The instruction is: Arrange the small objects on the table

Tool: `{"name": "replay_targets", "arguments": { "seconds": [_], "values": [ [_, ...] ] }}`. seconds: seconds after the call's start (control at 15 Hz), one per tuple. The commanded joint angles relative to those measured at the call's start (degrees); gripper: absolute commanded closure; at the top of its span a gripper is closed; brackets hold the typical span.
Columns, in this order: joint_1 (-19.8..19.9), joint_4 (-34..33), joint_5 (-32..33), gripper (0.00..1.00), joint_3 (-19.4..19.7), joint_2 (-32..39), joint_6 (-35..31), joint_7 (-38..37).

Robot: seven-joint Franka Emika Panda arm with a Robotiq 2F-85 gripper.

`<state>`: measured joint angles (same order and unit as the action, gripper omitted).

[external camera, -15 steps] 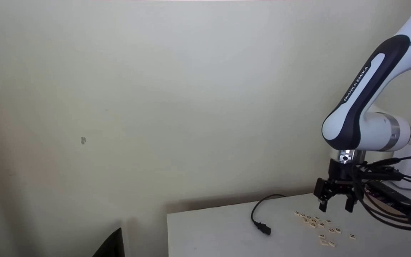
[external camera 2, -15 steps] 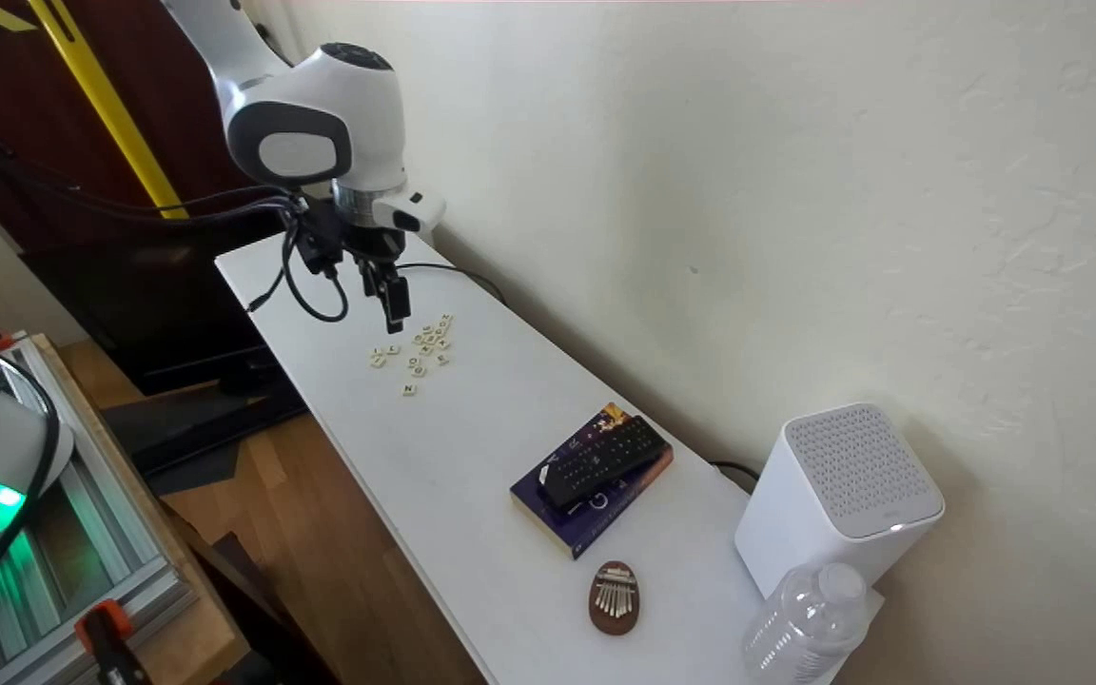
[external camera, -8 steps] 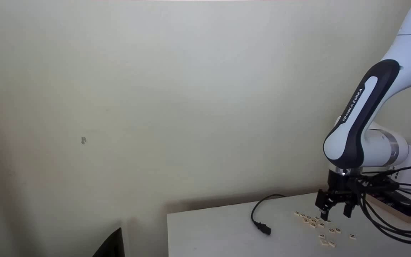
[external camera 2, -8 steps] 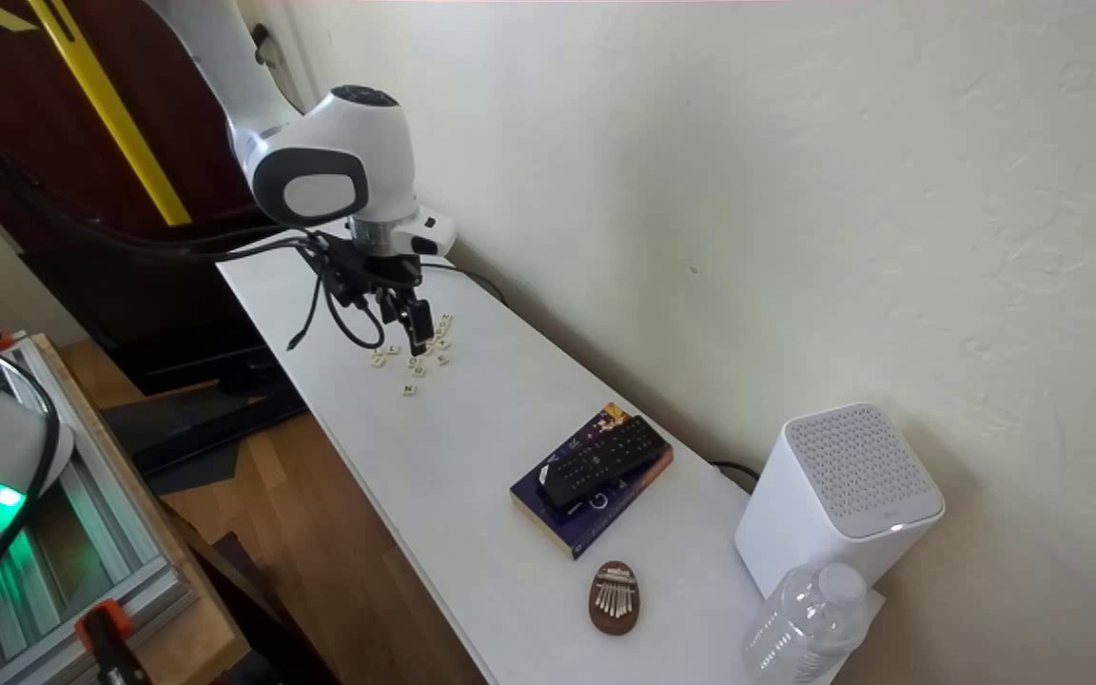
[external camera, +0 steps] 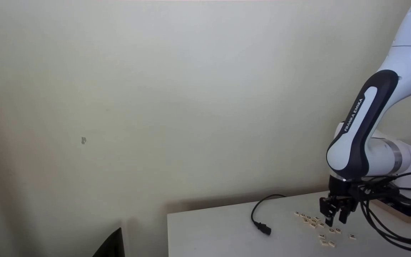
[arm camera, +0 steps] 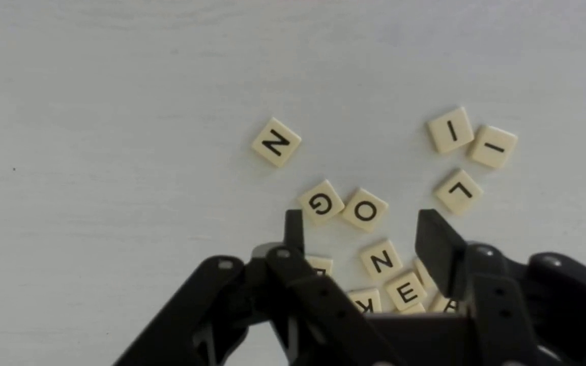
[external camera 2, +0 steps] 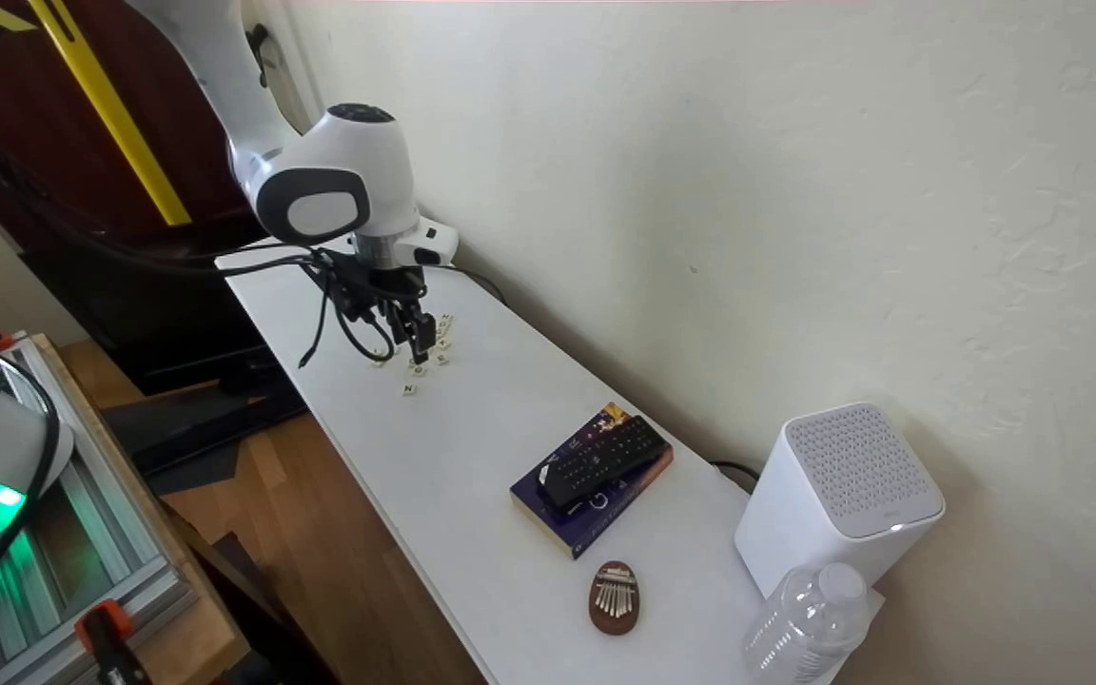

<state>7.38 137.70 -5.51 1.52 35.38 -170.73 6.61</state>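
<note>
The small objects are cream letter tiles scattered on the white table [external camera 2: 472,447]. In the wrist view a tile marked N [arm camera: 276,142] lies apart, with touching G [arm camera: 322,203] and O [arm camera: 365,210] tiles below it. Two I tiles [arm camera: 450,130] and an L tile [arm camera: 459,191] lie to the right. Lower down, an N tile [arm camera: 381,260], an E tile [arm camera: 406,291] and others are partly covered by the fingers. My gripper [arm camera: 360,221] points down over the tiles, its jaws apart with nothing gripped. Its height above them is hard to tell.
A black cable with a plug [external camera: 263,228] lies on the table near the wall. Farther along are a book [external camera 2: 596,518] bearing a black remote [external camera 2: 605,461], a brown thumb piano [external camera 2: 615,597], a white speaker-like box [external camera 2: 833,495] and a clear bottle [external camera 2: 810,623].
My gripper has come down toward the tiles, shifting along the table toward the book's end. The gap between its fingers has narrowed. The tiles have not visibly moved.
</note>
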Motion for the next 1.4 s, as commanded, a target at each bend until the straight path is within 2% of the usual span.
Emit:
{"name": "replay_targets", "arguments": {
  "seconds": [0.0,0.27,0.33,0.8,1.33],
  "values": [
    [0.4,-0.78,1.88,0.7,-0.2,2.0,-2.32,-0.48],
    [-0.57,-0.9,2.63,0.97,1.18,3.26,-3.81,-0.91],
    [-0.62,-0.94,2.87,1.0,1.36,3.52,-4.07,-0.87],
    [-0.56,-2.62,4.2,1.0,2.29,5.94,-3.62,-0.84],
    [1.04,-4.75,2.09,1.0,0.65,6.96,-0.2,-3.48]
  ]
}}
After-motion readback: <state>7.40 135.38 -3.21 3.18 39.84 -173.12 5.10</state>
